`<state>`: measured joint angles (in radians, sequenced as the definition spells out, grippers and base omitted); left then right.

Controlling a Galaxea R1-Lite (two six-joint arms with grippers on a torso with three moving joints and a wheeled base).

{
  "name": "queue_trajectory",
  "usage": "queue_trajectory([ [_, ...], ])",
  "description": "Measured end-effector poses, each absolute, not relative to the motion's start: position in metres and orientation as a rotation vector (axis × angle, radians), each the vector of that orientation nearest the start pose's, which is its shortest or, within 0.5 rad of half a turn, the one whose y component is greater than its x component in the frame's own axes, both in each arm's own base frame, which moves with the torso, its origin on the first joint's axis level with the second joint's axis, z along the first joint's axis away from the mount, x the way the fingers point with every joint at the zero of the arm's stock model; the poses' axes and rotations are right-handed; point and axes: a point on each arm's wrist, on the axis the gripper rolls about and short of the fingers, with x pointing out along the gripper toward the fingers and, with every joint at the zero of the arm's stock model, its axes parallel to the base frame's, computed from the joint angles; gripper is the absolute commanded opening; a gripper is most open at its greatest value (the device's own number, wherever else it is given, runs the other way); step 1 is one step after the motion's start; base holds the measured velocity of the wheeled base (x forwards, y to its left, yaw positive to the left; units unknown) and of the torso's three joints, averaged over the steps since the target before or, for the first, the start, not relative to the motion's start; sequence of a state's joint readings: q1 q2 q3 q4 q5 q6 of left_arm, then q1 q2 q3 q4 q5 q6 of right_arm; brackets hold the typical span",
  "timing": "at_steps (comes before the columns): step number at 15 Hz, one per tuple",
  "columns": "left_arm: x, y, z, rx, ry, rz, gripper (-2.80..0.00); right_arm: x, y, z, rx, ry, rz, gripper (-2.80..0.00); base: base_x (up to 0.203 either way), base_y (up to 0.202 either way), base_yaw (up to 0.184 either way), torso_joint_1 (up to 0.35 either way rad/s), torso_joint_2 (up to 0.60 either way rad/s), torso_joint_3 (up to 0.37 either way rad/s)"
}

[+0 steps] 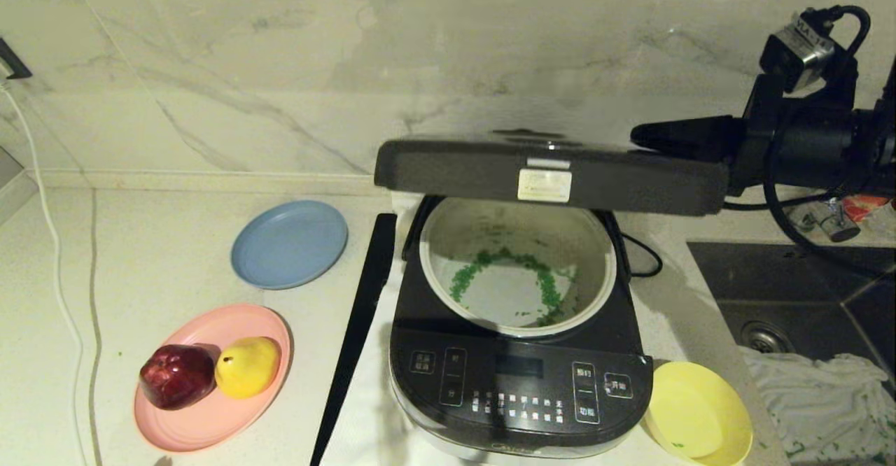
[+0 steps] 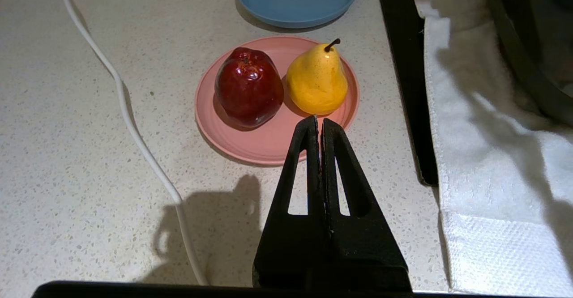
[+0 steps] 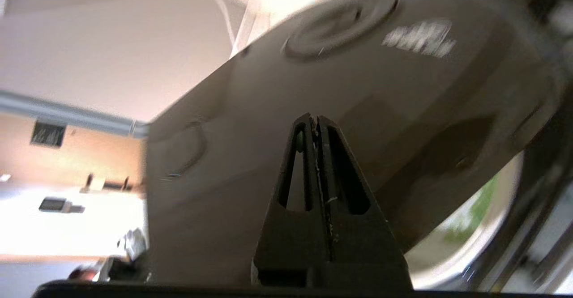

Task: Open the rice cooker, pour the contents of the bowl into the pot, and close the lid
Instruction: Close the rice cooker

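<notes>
The dark rice cooker stands in the middle of the counter. Its lid hangs about halfway down, tilted with its front edge raised above the cream-white pot. A ring of green bits lies on the pot's floor. My right gripper is shut and empty, its tip against the lid's top near the right rear. In the right wrist view the same gripper presses on the lid's dark top. The pale-yellow bowl sits right of the cooker, holding only a few green specks. My left gripper is shut, parked over the counter.
A blue plate and a pink plate with a red apple and a yellow pear lie to the left. A black strip and a white towel flank the cooker. A sink holding a cloth is on the right.
</notes>
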<state>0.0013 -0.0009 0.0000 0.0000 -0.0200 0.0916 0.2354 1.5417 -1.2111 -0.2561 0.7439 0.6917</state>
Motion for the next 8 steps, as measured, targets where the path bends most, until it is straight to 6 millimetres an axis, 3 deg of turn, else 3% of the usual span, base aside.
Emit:
queue_trajectory([
  [8, -0.023, 0.000, 0.075, 0.091, -0.002, -0.019, -2.80, 0.237, 0.085, 0.233, 0.693, 0.657, 0.870, -2.80, 0.000, 0.000, 0.000, 0.000, 0.00, 0.000],
])
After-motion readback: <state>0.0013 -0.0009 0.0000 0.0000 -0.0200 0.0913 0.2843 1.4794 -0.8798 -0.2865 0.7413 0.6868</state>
